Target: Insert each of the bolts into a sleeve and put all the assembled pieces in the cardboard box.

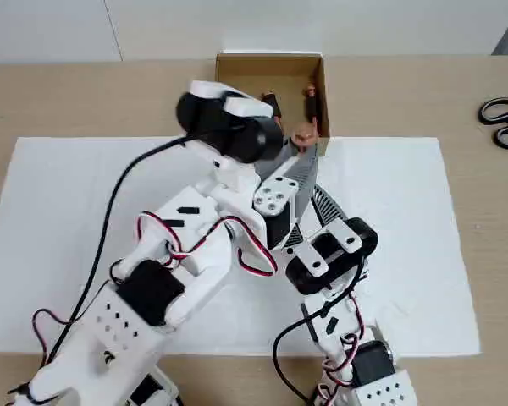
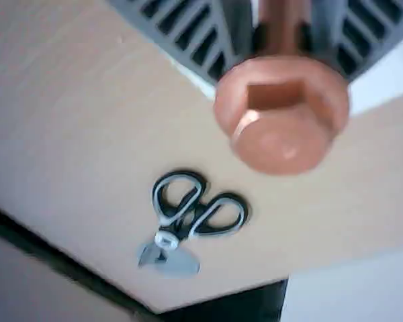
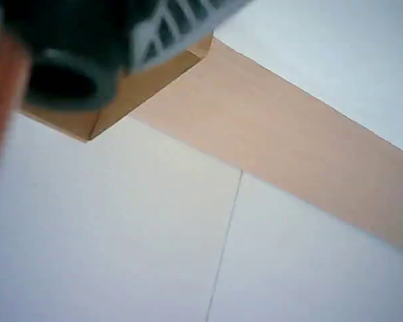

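Note:
A copper-coloured bolt [image 1: 303,135] hangs by the front right corner of the cardboard box [image 1: 269,57], with my left gripper [image 1: 300,161] shut on its shaft. In the left wrist view the bolt's hexagonal head [image 2: 282,114] sticks out from between the grey ribbed fingers [image 2: 181,27]. My right gripper [image 1: 316,193] rises from below and meets the left one just under the bolt. In the right wrist view a dark sleeve [image 3: 60,80] sits close up beside a grey ribbed finger [image 3: 174,23], apparently held. An orange blur lies along that view's edge.
A copper and dark piece [image 1: 309,97] lies inside the box against its right wall. The box corner [image 3: 148,80] rests on the wooden table. A white sheet [image 1: 68,211] covers the work area. Scissors [image 1: 504,118] lie at the far right [image 2: 191,211].

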Available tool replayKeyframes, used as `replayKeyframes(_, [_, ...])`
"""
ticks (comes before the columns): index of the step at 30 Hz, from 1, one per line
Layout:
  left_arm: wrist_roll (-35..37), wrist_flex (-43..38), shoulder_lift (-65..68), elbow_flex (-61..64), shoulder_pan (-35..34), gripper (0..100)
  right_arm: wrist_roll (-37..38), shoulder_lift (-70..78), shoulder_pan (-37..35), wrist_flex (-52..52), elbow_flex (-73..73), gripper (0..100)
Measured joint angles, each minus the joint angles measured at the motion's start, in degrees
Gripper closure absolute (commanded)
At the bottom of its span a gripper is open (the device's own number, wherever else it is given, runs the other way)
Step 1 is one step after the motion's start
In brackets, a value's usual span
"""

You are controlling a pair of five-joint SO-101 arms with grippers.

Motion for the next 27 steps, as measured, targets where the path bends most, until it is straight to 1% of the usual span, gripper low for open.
replayKeyframes(5, [-0.44, 1.41, 0.0, -1.32, -0.09, 99, 0.0, 0.0, 0.0, 0.0, 0.0, 99.5])
replayKeyframes(9, [-3.87, 1.41, 0.0, -1.32, -0.09, 99, 0.0, 0.0, 0.0, 0.0, 0.0, 99.5])
replayKeyframes(17, [-5.19, 0.7, 0.0, -0.62, -0.09, 99, 0.0, 0.0, 0.0, 0.0, 0.0, 99.5])
replayKeyframes(21, [-7.91, 0.7, -0.09, -0.62, -0.09, 99, 0.0, 0.0, 0.0, 0.0, 0.0, 99.5])
replayKeyframes(27, [-8.62, 0.62, -0.09, 1.14, -0.09, 99, 0.0, 0.0, 0.0, 0.0, 0.0, 99.5])
